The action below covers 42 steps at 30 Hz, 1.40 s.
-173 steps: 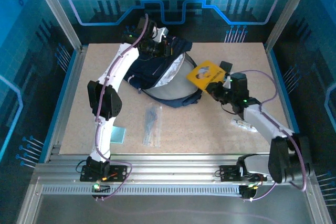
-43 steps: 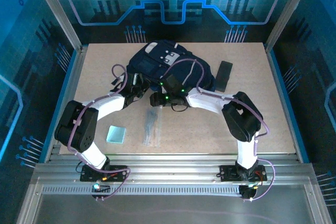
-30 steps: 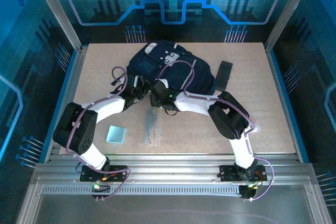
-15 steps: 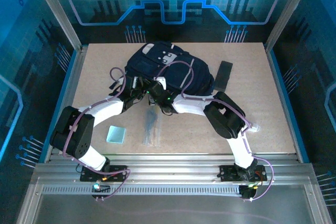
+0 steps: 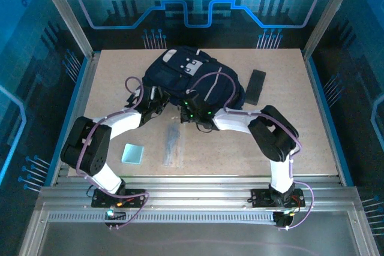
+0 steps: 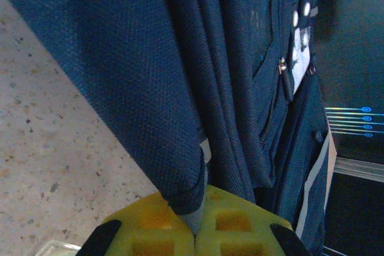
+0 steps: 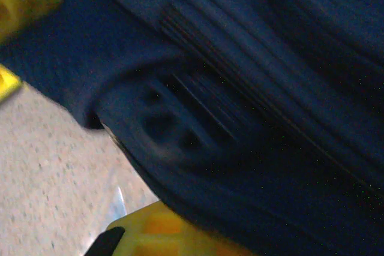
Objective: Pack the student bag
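Left side of the table: a pale teal square card lay flat at lower left, with bare board between it and the left rim. Some room there, though the left arm's elbow hung over that edge.

Left gripper sat at the lower-left hem of the student bag. Its jaws were closed tight on a fold of the navy fabric, and the wrist view showed that fold pinched between the yellow fingers.

A clear packet lay just below the bag and apart from it, its long side running up the frame.

The bag lay upper centre, its top close to the far table edge. Long axis ran diagonally from upper left to lower right, the end with the grey-white patches pointing upper left.

Right gripper was against the bag's lower edge, jaws closed. Its wrist view was blurred, with navy fabric lying over the yellow pads. Whether a fold was caught, I could not tell.

A black flat item lay just right of the bag, near it. Beyond that, the right and lower-right board was open to the rim.
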Tool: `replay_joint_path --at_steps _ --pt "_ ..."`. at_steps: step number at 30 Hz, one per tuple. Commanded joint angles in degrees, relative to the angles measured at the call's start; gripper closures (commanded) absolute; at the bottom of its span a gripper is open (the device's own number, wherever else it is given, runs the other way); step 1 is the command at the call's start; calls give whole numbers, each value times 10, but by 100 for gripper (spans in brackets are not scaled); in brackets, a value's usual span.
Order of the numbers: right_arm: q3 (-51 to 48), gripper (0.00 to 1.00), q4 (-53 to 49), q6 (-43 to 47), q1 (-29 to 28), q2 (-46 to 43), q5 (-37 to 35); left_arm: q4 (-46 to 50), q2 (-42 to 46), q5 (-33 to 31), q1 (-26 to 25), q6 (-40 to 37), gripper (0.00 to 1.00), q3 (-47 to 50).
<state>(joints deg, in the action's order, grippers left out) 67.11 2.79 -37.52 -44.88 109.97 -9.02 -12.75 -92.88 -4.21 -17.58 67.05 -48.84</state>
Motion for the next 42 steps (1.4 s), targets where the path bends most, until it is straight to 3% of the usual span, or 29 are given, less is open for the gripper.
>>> replay_joint_path --at_steps 1,7,13,21,25,31,35,42 --pt "-35 100 -32 29 24 -44 62 -41 0 7 10 -22 100 -31" --pt "-77 100 -81 41 63 -94 114 -49 -4 18 13 -16 100 -28" --pt "-69 99 -53 17 57 -108 130 -66 1 32 -1 12 100 -19" --pt "17 69 -1 -24 30 -27 120 -65 22 25 -24 27 100 -17" --pt "55 59 12 -37 22 16 102 -65 33 28 -31 40 100 -16" --pt "97 48 -26 -35 9 44 -15 -54 56 28 -37 46 100 -15" --pt "118 44 -61 -14 -10 49 -140 -49 69 24 -42 47 100 -13" --pt "179 52 -75 1 -44 99 -293 -57 82 31 -57 69 100 -6"
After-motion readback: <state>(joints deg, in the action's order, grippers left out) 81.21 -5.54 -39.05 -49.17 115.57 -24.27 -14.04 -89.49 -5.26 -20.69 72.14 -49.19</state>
